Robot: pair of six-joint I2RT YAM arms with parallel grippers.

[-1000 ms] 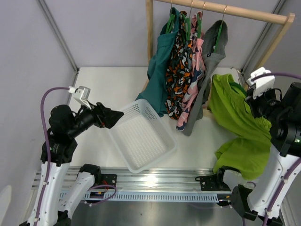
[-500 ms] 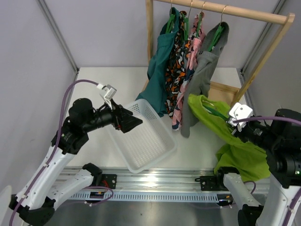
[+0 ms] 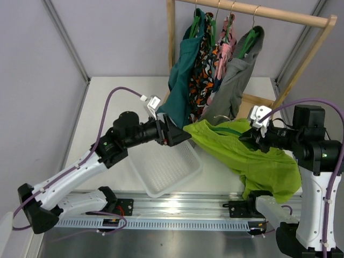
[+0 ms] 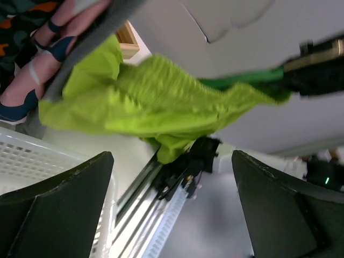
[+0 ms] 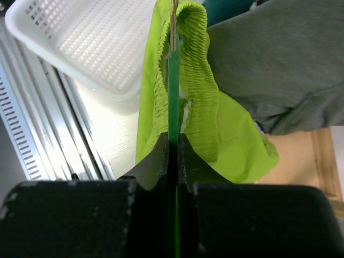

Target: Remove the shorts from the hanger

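The lime-green shorts [image 3: 236,153] hang on a green hanger [image 3: 231,130], held off the rack above the table's right half. My right gripper [image 3: 248,138] is shut on the hanger's bar; in the right wrist view the hanger [image 5: 173,80] runs straight up from between the closed jaws of the right gripper [image 5: 173,141], with the shorts' gathered waistband [image 5: 199,97] draped over it. My left gripper [image 3: 180,134] is open at the shorts' left edge, above the basket. In the left wrist view the shorts [image 4: 156,102] lie just beyond the wide-apart jaws of the left gripper [image 4: 172,156], with nothing between them.
A white slotted basket [image 3: 166,169] sits on the table below the left gripper. The wooden rack [image 3: 252,11] behind carries teal [image 3: 183,64], patterned [image 3: 207,70] and grey [image 3: 234,86] garments on hangers. A metal rail [image 3: 177,207] runs along the near edge.
The right arm carried the hanger with the shorts leftward from the right side to the middle. The left arm reached right over the basket to the shorts' edge, its jaws opening slightly wider.
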